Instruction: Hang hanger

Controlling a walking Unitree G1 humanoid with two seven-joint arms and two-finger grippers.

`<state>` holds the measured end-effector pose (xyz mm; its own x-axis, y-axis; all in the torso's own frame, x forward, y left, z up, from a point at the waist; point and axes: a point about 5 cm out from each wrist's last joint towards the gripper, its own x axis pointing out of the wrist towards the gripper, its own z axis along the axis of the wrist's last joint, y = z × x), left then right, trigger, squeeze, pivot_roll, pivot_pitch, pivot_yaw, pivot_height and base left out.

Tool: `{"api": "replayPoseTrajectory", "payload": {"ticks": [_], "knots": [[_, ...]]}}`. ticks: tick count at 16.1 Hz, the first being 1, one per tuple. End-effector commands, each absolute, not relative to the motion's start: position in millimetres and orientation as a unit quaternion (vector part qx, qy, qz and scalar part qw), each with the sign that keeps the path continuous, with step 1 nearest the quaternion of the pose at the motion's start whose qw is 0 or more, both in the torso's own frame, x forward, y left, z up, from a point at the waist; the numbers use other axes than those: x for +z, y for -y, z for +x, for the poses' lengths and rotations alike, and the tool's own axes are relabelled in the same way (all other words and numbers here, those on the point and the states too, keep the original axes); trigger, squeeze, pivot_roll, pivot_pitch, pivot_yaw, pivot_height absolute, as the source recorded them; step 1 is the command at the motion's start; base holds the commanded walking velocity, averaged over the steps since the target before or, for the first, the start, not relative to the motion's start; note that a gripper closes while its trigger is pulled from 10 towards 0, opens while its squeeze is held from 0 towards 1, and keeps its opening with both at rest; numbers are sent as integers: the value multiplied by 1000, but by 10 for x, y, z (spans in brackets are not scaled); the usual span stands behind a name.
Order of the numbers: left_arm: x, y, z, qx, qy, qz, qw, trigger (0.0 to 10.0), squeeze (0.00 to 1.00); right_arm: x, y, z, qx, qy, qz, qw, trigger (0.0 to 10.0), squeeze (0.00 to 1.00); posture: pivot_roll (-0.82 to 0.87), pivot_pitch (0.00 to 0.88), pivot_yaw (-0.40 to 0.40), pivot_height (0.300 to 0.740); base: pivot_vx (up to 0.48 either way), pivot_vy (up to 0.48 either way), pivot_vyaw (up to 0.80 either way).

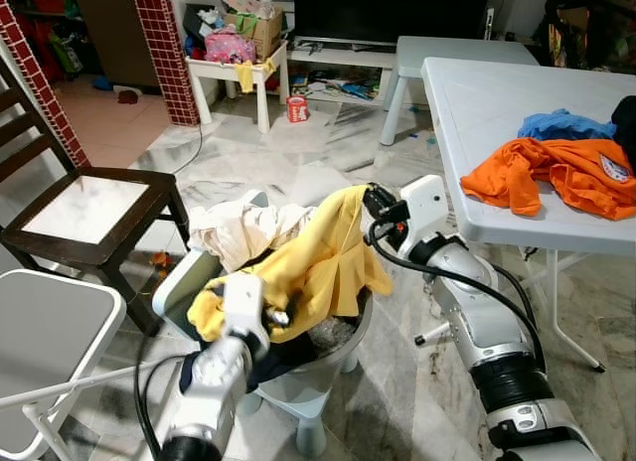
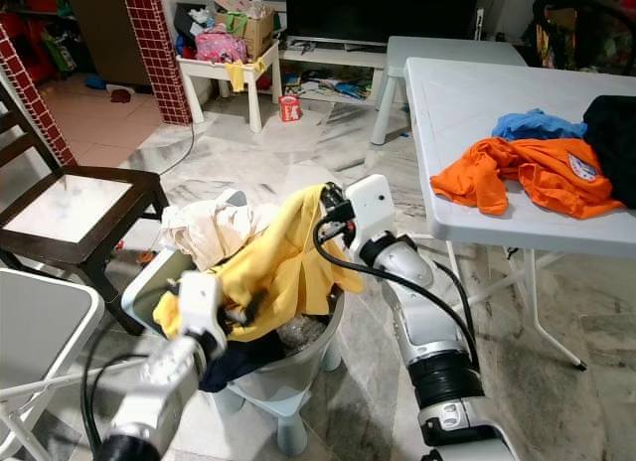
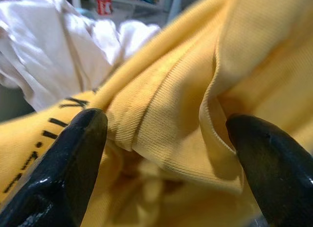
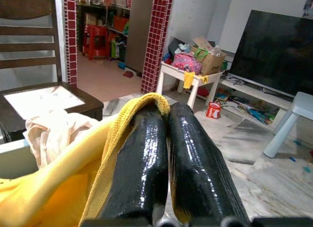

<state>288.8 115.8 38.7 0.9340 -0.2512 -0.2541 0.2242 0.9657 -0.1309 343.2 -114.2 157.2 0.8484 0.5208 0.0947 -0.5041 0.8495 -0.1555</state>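
White folding table (image 1: 497, 113), orange shirt (image 1: 552, 173) and blue garment (image 1: 561, 125) lying on it

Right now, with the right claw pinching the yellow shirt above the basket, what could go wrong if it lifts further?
1. The right claw grips only a thin edge of the yellow shirt, so the fabric may slip out.
2. The open left claw has folds of the shirt between its fingers; lifting could snag them.
3. The white cloth lies against the shirt and may be dragged out of the laundry basket.
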Motion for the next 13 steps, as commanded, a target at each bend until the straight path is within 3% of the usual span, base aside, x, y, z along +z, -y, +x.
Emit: {"api": "replayPoseTrajectory", "payload": {"ticks": [1,6,13], "knots": [[390,-1187,2919,-113,-133,-51,983,10000,0,1657,1149,3444,264,80,-68,959,0,0,-18,17,-5,740,0,0,0],[377,-1292,3007,-85,-143,-22,986,10000,0,1661,1139,3447,262,81,-68,959,0,0,-14,15,2,740,0,0,0],[350,-1104,2966,-110,-160,-18,981,10000,0,1655,1097,3457,264,81,-65,959,0,0,-3,17,1,740,0,0,0]]}}
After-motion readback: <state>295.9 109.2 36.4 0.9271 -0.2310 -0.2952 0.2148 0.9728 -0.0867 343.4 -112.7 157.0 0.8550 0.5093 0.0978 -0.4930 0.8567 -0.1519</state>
